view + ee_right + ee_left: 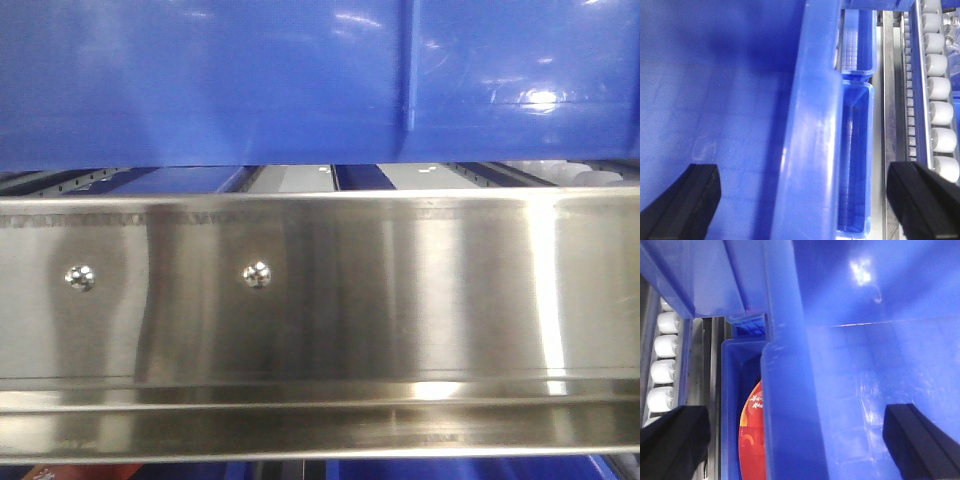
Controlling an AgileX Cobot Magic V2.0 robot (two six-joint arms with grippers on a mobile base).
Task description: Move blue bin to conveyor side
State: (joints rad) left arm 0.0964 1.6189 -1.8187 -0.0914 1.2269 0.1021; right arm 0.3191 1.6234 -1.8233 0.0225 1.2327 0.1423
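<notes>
Shiny steel rail (320,300) crosses my front view, with the blue bin (250,80) filling the frame just above it. I see the bin's thick rim running between the fingers of both pincers. The left gripper (795,412) is wide open, one finger inside the bin and one outside, gripping nothing. The right gripper (802,170) is the same, wide open astride the rim. White rollers (935,90) sit off to the side, small blue crates (855,160) beside the bin, one with red contents (752,435). Two screws (257,275) on the rail

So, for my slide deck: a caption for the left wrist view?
Open left gripper straddling rim of blue bin; neighbouring crate with red contents and white rollers outside.
</notes>
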